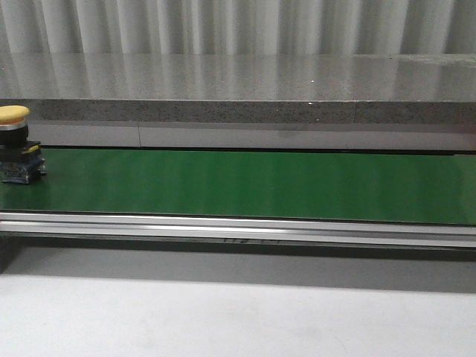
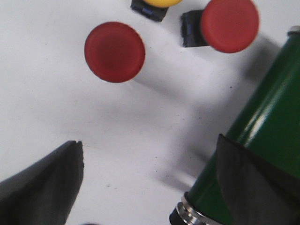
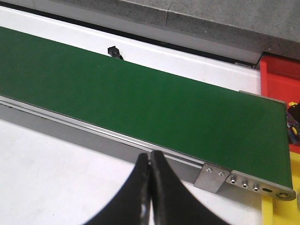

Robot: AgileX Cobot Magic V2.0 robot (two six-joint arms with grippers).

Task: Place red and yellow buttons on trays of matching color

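**belt_watcher:** While the belt [image 1: 245, 186] carries it, one yellow button [image 1: 15, 145] can be seen at the far left of the green surface in the front view, standing upright on its dark block. More are found under the left claw [image 2: 145, 183]: a red button [image 2: 115, 51] standing cap-up, another red one [image 2: 229, 24] standing the same way, and a yellow one [image 2: 157, 3] cut off by the frame edge, all on the white counter [image 2: 47, 108] beside the belt's end roller. How should they be grabbed?

**tray_guy:** Probably rigid plastic and light, so nothing fragile is expected. The domed caps look smooth and may slip, so the squarish base is likely the safer grip. The left claw is spread wide with nothing between its fingers; the right claw [image 3: 151, 187] is pressed together, empty, hanging before the belt's other end.

**belt_watcher:** Trays?

**tray_guy:** A red tray [image 3: 280, 77] and a yellow one [image 3: 276, 211] are glimpsed past the belt's end. Something dark sits near where they meet, but it can't be made out.
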